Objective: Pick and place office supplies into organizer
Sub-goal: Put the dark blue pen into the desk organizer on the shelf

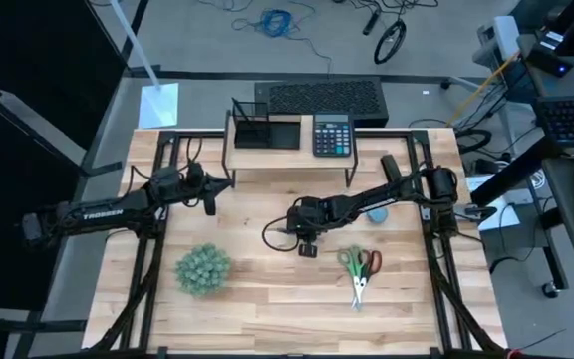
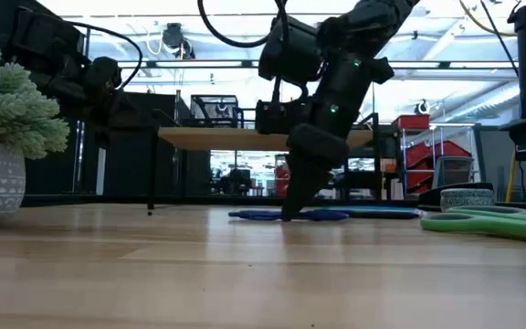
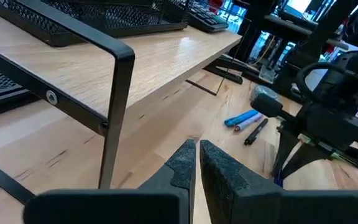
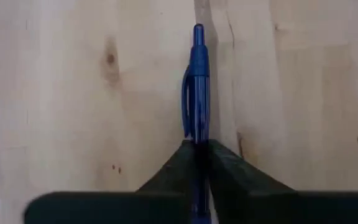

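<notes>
My right gripper (image 1: 307, 242) stands at the table's middle, fingers down at the tabletop (image 2: 290, 212), shut on a slim blue pen (image 4: 196, 93). More blue pens (image 3: 241, 118) and a dark pen (image 3: 255, 130) lie flat on the wood just beyond it. Green-handled and red-handled scissors (image 1: 359, 269) lie flat toward the near right. The black mesh organizer (image 1: 265, 128) stands on the wooden riser shelf (image 1: 287, 160) at the far side. My left gripper (image 3: 197, 163) hovers shut and empty by the shelf's left leg (image 1: 210, 194). My right gripper pinches the blue pen's barrel (image 4: 196, 138) between its two fingers, just behind the clip. The fingers come from above, pointing down, and lie across the pen. The pen's clip end (image 4: 197, 37) sticks out past the fingers, and the pen lies level at the tabletop (image 2: 261, 216).
A black calculator (image 1: 332, 135) sits on the shelf beside the organizer. A fuzzy green plant in a pot (image 1: 203, 269) stands near left. A small round blue item (image 1: 377, 212) lies under the right arm. A keyboard (image 1: 325, 98) lies behind the shelf.
</notes>
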